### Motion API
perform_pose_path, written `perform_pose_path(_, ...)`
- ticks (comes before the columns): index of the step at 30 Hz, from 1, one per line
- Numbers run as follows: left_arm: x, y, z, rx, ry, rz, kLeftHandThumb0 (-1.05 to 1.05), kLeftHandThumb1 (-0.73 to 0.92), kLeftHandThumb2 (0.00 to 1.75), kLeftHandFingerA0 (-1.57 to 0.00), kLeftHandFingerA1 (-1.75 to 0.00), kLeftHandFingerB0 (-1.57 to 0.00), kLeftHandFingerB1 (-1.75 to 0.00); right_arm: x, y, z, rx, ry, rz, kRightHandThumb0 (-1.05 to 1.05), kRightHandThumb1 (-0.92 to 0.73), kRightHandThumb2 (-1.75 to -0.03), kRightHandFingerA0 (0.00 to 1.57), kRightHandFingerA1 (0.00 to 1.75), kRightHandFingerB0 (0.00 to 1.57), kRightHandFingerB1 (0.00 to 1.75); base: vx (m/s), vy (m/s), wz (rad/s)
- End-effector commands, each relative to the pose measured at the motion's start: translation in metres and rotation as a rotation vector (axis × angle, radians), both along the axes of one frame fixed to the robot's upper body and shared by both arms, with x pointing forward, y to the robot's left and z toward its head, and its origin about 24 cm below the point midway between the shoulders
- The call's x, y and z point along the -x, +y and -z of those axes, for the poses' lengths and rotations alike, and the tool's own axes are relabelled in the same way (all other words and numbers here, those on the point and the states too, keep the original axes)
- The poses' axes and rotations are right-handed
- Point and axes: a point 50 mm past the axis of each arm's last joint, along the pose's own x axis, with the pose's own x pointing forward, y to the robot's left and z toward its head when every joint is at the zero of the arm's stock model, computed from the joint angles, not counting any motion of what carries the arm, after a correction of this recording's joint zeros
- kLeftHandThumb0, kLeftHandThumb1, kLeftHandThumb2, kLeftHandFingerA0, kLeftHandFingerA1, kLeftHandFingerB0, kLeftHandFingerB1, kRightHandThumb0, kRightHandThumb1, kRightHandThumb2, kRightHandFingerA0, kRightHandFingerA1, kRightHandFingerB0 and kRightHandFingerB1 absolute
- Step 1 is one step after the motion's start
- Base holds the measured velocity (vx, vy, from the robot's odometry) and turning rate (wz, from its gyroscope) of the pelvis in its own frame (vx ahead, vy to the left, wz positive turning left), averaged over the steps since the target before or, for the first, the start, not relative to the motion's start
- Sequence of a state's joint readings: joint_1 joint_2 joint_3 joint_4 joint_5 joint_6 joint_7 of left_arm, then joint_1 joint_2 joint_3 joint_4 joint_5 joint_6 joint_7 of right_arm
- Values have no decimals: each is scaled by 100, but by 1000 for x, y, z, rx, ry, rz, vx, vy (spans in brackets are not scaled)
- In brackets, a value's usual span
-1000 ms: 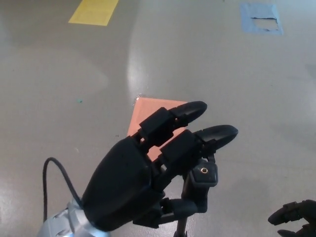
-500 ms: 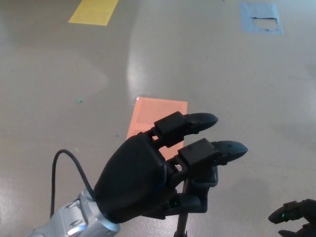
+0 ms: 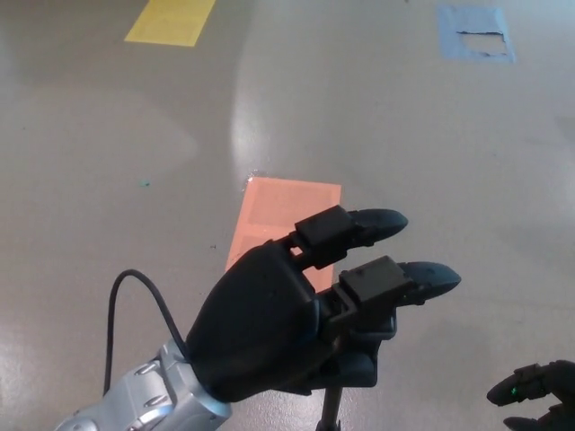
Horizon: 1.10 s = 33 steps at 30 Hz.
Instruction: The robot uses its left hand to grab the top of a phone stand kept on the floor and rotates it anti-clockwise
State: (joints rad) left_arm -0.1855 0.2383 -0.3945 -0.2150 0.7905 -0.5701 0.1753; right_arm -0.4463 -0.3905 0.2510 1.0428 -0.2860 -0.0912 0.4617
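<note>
The robot's black left hand (image 3: 274,337) fills the lower middle of the head view, its back toward the camera, and it is placed loosely over the top of the black phone stand (image 3: 359,359). The two thick fingers (image 3: 395,278) reach out over the stand's head toward the right, and the thumb is hidden under the palm. Only a dark corner of the stand's top shows beneath the fingers, with its thin black pole (image 3: 330,415) dropping straight to the bottom edge of the picture.

Compared with half a second ago, the hand has turned further: the palm sits slightly more to the right and lower, the fingertips point further right, and the small round screw hole on the stand's head, visible a second ago, is now covered. The silver forearm (image 3: 144,404) and its black cable loop (image 3: 135,305) have swung further into view at lower left.

An orange rectangular patch (image 3: 278,211) lies on the grey glossy floor (image 3: 108,162) just behind the hand. A yellow patch (image 3: 171,20) and a blue tape patch (image 3: 474,32) sit far off at the top. The right hand (image 3: 539,395) shows at the lower right corner, holding nothing, fingers loosely curled and apart.
</note>
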Motion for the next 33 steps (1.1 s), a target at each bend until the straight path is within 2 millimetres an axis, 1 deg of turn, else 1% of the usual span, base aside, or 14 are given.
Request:
perform_pose_path(1,0,-2,-1,-10,-40,13,-30,40,58,-37,-38,-41,-40,-2,-6,-5,0,-12,7,-47,-75,-62,48,40,37,35,0,0,0)
perform_pose_path(14,-2,-1,4,-41,-62,-6,-28,39,57,-38,-37,-45,-41,-2,-7,-6,9,-15,5,-50,-74,-62,49,40,38,35,0,0,0)
perform_pose_path(15,-2,-2,4,-43,-66,-6,-27,39,57,-38,-37,-45,-41,-2,-7,-6,11,-15,4,-40,-56,-99,42,60,23,49,0,0,0)
perform_pose_path(16,-3,-2,4,-48,-72,-6,-26,39,57,-38,-38,-45,-41,-2,-7,-6,13,-18,1,-48,-76,-63,51,41,40,36,0,0,0)
perform_pose_path(18,-4,-2,4,-52,-76,-7,-26,39,57,-38,-38,-45,-41,-3,-6,-6,13,-20,-2,-48,-76,-63,51,41,40,36,0,0,0)
perform_pose_path(19,-5,-3,4,-52,-75,-5,-25,39,56,-38,-37,-46,-40,-3,-7,-6,12,-17,0,-40,-56,-99,42,60,24,49,0,0,0)
perform_pose_path(20,-5,-3,4,-52,-75,-4,-25,39,56,-38,-37,-46,-40,-3,-7,-6,12,-16,1,-40,-56,-99,42,60,24,49,0,0,0)
perform_pose_path(21,-7,-4,5,-53,-77,-5,-23,39,56,-39,-38,-47,-40,-3,-7,-6,15,-15,3,-49,-76,-62,50,39,39,34,0,0,0)
perform_pose_path(24,-13,-4,6,-66,-91,-14,-24,42,57,-40,-38,-48,-40,-4,-6,-7,13,-19,8,-53,-62,-87,43,52,34,47,0,0,0)
perform_pose_path(25,-16,-4,7,-86,-95,-27,-25,42,58,-40,-38,-46,-41,-4,-6,-7,12,-21,8,-38,-56,-99,43,60,23,49,0,0,0)
perform_pose_path(30,-24,-5,8,-120,-94,-43,-18,46,57,-44,-38,-50,-40,-5,-6,-9,4,-27,5,-53,-62,-87,45,53,35,48,0,0,0)
perform_pose_path(31,-25,-4,7,-122,-88,-41,-18,48,58,-48,-39,-53,-41,-5,-6,-9,3,-27,6,-49,-74,-63,50,41,38,35,0,0,0)
perform_pose_path(32,-25,-4,7,-123,-85,-40,-18,48,58,-48,-39,-53,-41,-5,-6,-9,2,-26,6,-49,-74,-63,50,41,38,35,0,0,0)
perform_pose_path(33,-26,-4,8,-114,-74,-33,-12,53,56,-67,-42,-66,-41,-6,-6,-9,9,-26,3,-53,-62,-87,45,53,36,48,0,0,0)
